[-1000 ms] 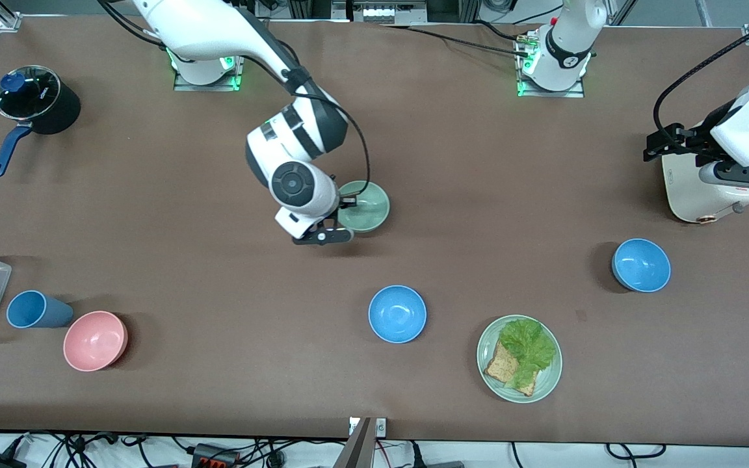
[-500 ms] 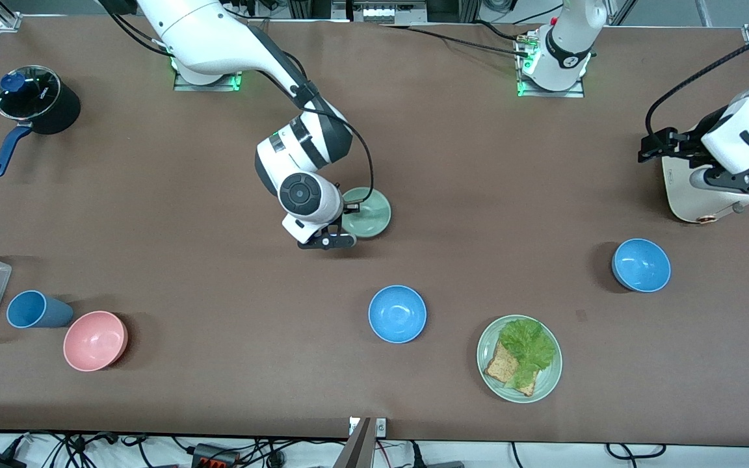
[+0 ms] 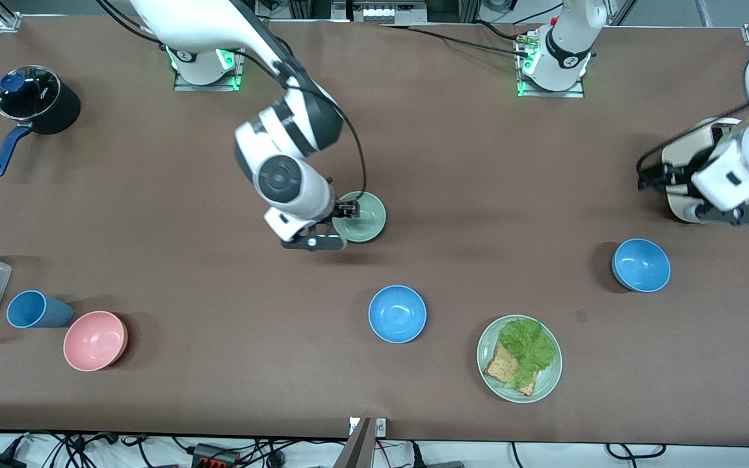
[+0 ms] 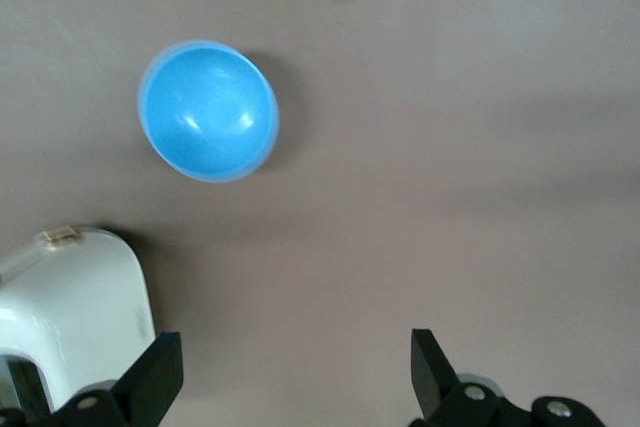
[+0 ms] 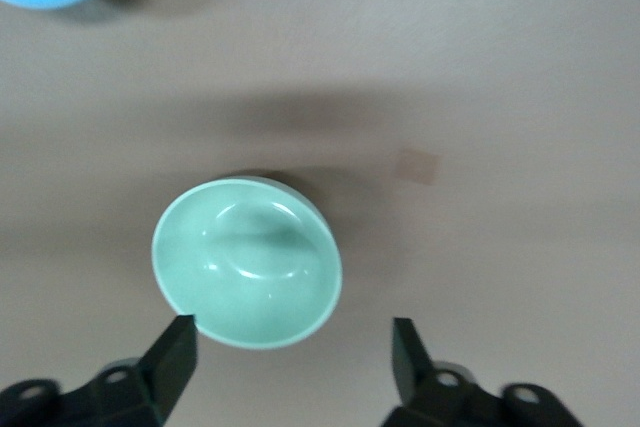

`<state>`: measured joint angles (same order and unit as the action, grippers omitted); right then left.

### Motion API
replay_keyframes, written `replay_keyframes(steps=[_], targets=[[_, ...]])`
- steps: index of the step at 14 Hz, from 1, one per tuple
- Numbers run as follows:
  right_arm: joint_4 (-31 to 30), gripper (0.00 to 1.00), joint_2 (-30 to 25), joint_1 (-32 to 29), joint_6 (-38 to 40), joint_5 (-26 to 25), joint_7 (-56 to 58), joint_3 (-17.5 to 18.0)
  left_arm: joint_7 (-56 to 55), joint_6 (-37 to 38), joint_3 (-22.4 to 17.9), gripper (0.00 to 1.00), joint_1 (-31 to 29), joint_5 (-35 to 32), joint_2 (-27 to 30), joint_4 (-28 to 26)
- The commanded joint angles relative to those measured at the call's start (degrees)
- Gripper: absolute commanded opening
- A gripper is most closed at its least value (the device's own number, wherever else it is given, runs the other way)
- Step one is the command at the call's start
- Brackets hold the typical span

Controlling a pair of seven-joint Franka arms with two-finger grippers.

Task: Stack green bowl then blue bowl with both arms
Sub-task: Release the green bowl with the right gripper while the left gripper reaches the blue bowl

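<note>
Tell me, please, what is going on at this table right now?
The right gripper hangs open just above the small pale sage-green bowl in the middle of the brown table, its fingers no longer around the rim. The left gripper, also open, hovers by the white appliance at the left arm's end, with one bright sky-blue round bowl on the table below it. A second sky-blue bowl sits nearer the front camera than the green one. Nothing is stacked yet.

Bare table [image 3: 491, 214] lies between the green bowl [image 3: 363, 218] and both blue bowls [image 3: 397, 314] [image 3: 641, 265]; only the white appliance [image 3: 690, 162] crowds the left gripper [image 4: 290, 372].
</note>
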<state>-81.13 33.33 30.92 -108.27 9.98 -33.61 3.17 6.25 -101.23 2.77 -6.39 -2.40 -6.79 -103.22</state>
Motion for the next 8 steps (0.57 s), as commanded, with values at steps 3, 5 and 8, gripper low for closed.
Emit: replay_keyframes(steps=[3, 5, 8], targets=[[10.4, 1.0, -2.8, -8.0, 11.6, -1.4, 0.0, 0.0, 14.6, -17.6, 0.4, 1.0, -8.6, -1.4, -7.2, -5.4], [11.9, 1.0, -4.4, -10.7, 11.8, -3.8, 0.4, -0.1, 14.9, -23.6, 0.2, 1.0, -9.8, -1.5, -9.2, -8.0], [11.9, 1.0, -6.6, -15.3, 11.9, -4.2, 4.6, -0.1, 15.4, -34.6, 0.3, 1.0, -10.8, -1.5, -9.7, -15.2]])
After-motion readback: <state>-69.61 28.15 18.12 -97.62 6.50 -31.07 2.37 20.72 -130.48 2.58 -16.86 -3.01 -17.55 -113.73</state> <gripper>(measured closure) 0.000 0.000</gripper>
